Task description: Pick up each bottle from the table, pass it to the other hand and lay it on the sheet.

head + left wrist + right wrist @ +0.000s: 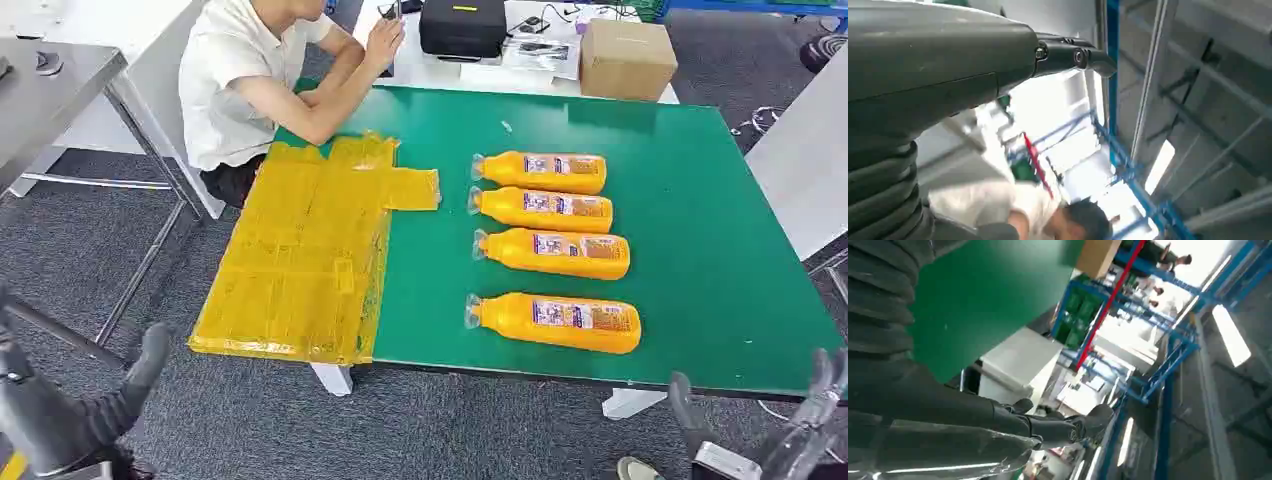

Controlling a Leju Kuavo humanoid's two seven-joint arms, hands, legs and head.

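Bottles (555, 240) lie beside the sheet (300, 250); left hand (90, 410) and right hand (770, 430) spread, holding nothing

Grey carpet floor (250, 420), white tables at the far edge (470, 70) (one bearing a cardboard box (627, 58)), steel table at left (50, 80), blue racking (1168, 355), bright ceiling lights (1230, 335).

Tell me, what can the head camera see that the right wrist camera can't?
Head view but not right wrist: four orange bottles lying in a row, the yellow sheet, a seated person and the left hand. Right wrist view: blue racks and ceiling lights. Both: the green table, the cardboard box and the right hand, holding nothing.
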